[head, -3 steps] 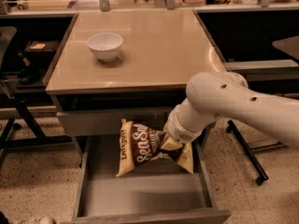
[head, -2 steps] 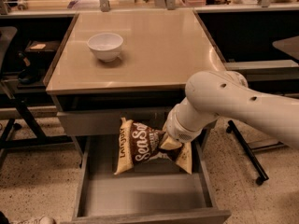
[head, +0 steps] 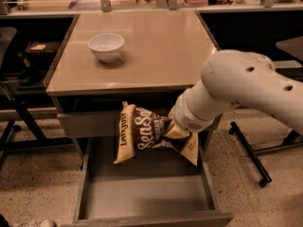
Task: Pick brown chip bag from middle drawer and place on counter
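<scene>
The beige worktop (head: 161,51) carries a white bowl (head: 106,46). Below its front edge the pincer (head: 176,132) grips the bag (head: 141,132) by its right end, lifted off the floor of the open drawer (head: 142,197). The pick looks done; setting the bag on the worktop is left.

high, close view — looking down — gripper (head: 176,132) (clamping brown chip bag (head: 141,134)) above middle drawer (head: 142,198).

The bowl (head: 106,46) is set on the surface (head: 156,56), toward its left. Below the front edge, the middle drawer (head: 147,197) is drawn out; above its floor the chip bag (head: 142,134) is held by the pincer (head: 176,132) at its right end.
</scene>
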Robot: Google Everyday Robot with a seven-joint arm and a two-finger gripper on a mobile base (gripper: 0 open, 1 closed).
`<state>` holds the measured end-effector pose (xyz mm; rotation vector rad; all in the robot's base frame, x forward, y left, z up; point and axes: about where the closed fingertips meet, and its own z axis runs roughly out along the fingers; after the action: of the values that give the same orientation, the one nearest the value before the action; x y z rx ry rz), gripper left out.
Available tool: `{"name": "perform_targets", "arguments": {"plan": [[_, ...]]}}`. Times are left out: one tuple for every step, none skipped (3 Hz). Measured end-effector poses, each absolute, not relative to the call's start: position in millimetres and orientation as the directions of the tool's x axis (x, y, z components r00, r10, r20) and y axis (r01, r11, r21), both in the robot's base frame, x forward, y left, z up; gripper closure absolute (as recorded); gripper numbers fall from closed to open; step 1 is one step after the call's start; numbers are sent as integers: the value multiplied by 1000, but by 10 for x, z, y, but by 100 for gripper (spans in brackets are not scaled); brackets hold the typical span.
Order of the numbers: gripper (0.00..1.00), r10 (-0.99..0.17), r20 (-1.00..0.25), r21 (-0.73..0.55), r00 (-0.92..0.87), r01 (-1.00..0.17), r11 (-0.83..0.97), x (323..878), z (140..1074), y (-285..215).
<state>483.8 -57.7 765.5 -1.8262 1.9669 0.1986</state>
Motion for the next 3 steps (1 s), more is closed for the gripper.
{"name": "perform_targets", "arguments": {"plan": [[100,-914,-406,-252,-23,-958,136,4928,8132,-687],[100,-923,-383,-316,-30,-935,162,5120,8676,-815],[100,-923,-383,-316,-30,-935,162,5121,8676,-815]]}}
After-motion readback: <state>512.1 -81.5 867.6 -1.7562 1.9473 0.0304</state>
